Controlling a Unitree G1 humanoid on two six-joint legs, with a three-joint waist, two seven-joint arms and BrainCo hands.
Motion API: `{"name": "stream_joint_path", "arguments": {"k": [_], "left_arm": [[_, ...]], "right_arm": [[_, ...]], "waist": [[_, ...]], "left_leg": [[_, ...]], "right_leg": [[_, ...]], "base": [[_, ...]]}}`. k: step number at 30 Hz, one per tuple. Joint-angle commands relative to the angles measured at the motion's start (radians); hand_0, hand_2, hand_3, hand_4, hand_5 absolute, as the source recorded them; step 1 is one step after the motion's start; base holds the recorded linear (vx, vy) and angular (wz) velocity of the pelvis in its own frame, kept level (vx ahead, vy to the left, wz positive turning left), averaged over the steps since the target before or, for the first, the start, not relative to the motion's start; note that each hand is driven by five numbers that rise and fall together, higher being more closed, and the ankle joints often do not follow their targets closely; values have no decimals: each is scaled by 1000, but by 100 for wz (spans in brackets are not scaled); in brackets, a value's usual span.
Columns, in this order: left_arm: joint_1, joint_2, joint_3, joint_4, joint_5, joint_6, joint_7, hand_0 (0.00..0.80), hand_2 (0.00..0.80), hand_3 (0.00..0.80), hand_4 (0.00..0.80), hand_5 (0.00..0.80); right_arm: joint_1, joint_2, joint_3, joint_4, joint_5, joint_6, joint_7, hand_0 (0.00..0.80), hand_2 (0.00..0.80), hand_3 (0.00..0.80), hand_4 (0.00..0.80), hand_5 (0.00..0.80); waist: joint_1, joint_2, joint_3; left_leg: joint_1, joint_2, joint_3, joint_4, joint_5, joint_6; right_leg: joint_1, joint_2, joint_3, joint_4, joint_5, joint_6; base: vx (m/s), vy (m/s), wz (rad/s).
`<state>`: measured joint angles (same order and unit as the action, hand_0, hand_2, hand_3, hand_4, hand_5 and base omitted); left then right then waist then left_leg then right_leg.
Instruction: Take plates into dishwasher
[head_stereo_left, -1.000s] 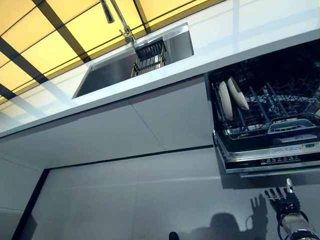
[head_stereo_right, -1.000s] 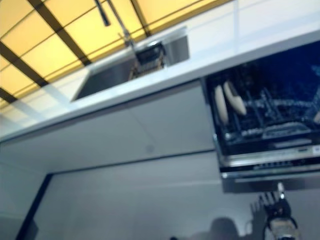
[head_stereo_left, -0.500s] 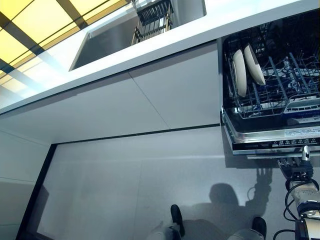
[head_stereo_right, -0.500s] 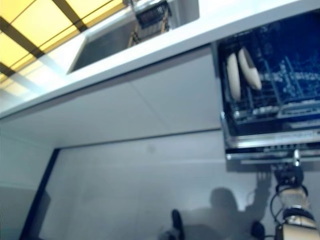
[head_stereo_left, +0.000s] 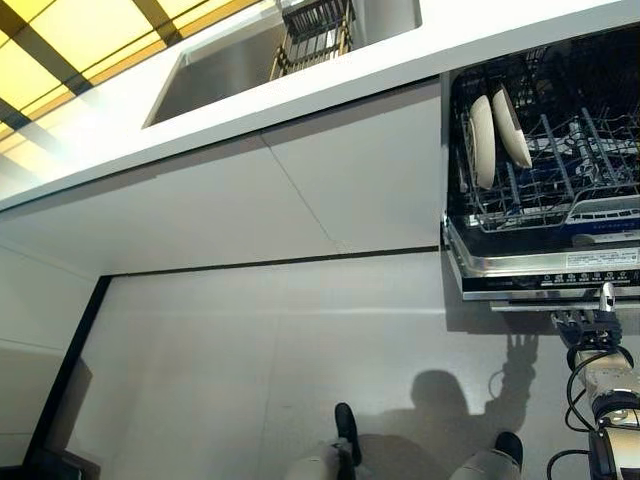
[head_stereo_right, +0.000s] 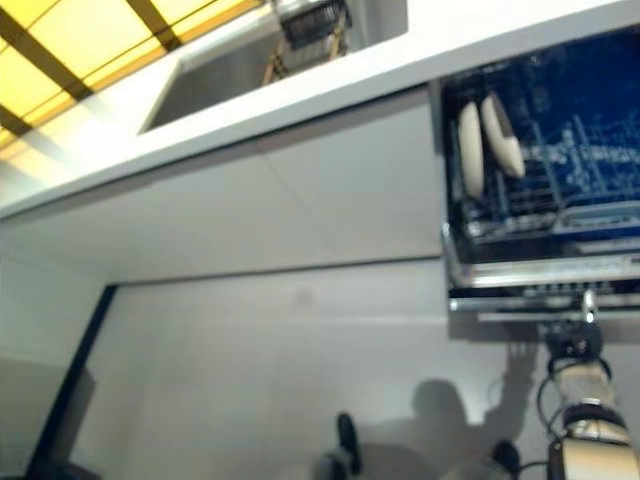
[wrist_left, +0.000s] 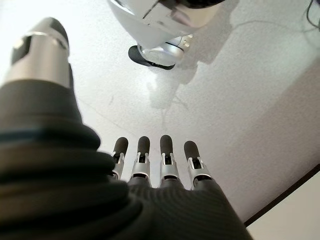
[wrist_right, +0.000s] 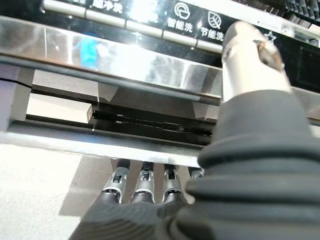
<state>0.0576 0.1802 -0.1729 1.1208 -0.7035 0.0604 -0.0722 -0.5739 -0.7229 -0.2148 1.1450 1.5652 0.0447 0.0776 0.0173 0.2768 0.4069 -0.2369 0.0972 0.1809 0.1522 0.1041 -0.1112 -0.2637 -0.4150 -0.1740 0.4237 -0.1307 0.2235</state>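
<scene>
The right hand (head_stereo_left: 596, 325) is raised to the open dishwasher door (head_stereo_left: 545, 275); its fingers (wrist_right: 142, 181) reach up under the door's lower edge, where their tips are hidden, and its thumb (wrist_right: 250, 55) stands upright in front of the control strip, so I cannot tell whether the hand is hooked on the edge or merely touching it. The left hand (wrist_left: 150, 180) shows only in its own wrist view, hanging over the pale floor (wrist_left: 260, 100) away from the dishwasher, fingers straight and relaxed with nothing between them and the thumb. Just above the door, inside the dishwasher (head_stereo_left: 545, 160), the wire rack (head_stereo_left: 560, 195) holds two plates (head_stereo_left: 495, 135): both cream-coloured, standing on edge side by side at the rack's left end, the one further from the cabinet front leaning a little toward the other. To the left of the dishwasher runs a plain white cabinet front (head_stereo_left: 300, 190) under a white countertop (head_stereo_left: 330, 85). Set into the countertop, well to the left of the dishwasher, is a steel sink (head_stereo_left: 220, 75) with a dark wire basket (head_stereo_left: 315, 25) standing in it.
</scene>
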Motion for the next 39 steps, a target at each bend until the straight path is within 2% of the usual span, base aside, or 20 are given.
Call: {"name": "stream_joint_path", "arguments": {"k": [1, 13, 20, 25, 28, 30, 31, 35, 36, 39], "left_arm": [[-20, 99, 0, 7, -1, 4, 30, 0, 0, 0, 0, 0], [-8, 118, 15, 19, 42, 19, 26, 0, 0, 0, 0, 0], [-12, 130, 13, 19, 56, 21, 37, 0, 0, 0, 0, 0], [-11, 141, 21, 22, 64, 18, 37, 0, 0, 0, 0, 0], [-15, 150, 33, 30, 72, 20, 36, 0, 0, 0, 0, 0], [-17, 153, 39, 43, 72, 8, 37, 0, 0, 0, 0, 0], [-16, 153, 40, 45, 73, 6, 37, 0, 0, 0, 0, 0], [-11, 152, 51, 55, 82, -14, 37, 0, 0, 0, 0, 0], [-18, 154, 59, 66, 84, -23, 39, 0, 0, 0, 0, 0], [-26, 156, 70, 85, 89, -36, 30, 0, 0, 0, 0, 0]], "right_arm": [[-315, -59, 56, -205, 18, -35, 141, 0, 0, 0, 0, 0], [-315, -68, 44, -226, 60, -32, 190, 0, 0, 0, 0, 0], [-326, -49, 56, -243, 86, -71, 216, 0, 0, 0, 0, 0], [-336, -58, 65, -237, 79, -71, 212, 0, 0, 0, 0, 0], [-331, -59, 66, -230, 47, -79, 170, 0, 0, 0, 0, 0], [-312, -52, 68, -210, -61, -122, 52, 0, 0, 0, 0, 0], [-308, -50, 67, -209, -79, -122, 40, 0, 0, 0, 0, 0], [-248, -42, 73, -186, -221, -68, 1, 0, 0, 0, 0, 0], [-206, -36, 87, -174, -264, -36, 17, 0, 0, 0, 0, 0], [-139, -20, 86, -145, -250, -10, 55, 0, 0, 0, 0, 0]], "waist": [[62, -65, -62], [77, -99, -92], [90, -119, -102], [100, -133, -116], [105, -150, -132], [107, -167, -150], [107, -169, -153], [103, -196, -181], [96, -212, -197], [88, -231, -226]], "left_leg": [[-22, 20, -21, 178, -95, 3], [-4, 36, -28, 185, -101, -1], [12, 40, -37, 158, -90, -3], [30, 39, -36, 118, -75, -7], [49, 37, -37, 72, -60, -7], [72, 39, -38, 15, -43, -9], [77, 39, -38, 3, -38, -10], [109, 37, -40, -83, -4, -11], [121, 37, -42, -121, 7, -11], [146, 42, -38, -170, 19, -12]], "right_leg": [[32, 86, -66, -13, 37, -148], [85, 91, -75, -49, 51, -137], [117, 99, -83, -85, 66, -126], [153, 106, -100, -133, 79, -116], [182, 115, -110, -179, 94, -106], [211, 126, -114, -230, 112, -93], [217, 128, -114, -239, 115, -92], [245, 146, -105, -311, 151, -82], [251, 154, -97, -342, 166, -78], [270, 166, -94, -390, 183, -72]], "base": [[52, -26, 0], [48, -24, 4], [9, -25, 0], [15, -40, 4], [26, -70, 9], [48, -73, 12], [68, -67, 7], [59, -44, 1], [44, -45, 2], [55, -36, 1]]}}
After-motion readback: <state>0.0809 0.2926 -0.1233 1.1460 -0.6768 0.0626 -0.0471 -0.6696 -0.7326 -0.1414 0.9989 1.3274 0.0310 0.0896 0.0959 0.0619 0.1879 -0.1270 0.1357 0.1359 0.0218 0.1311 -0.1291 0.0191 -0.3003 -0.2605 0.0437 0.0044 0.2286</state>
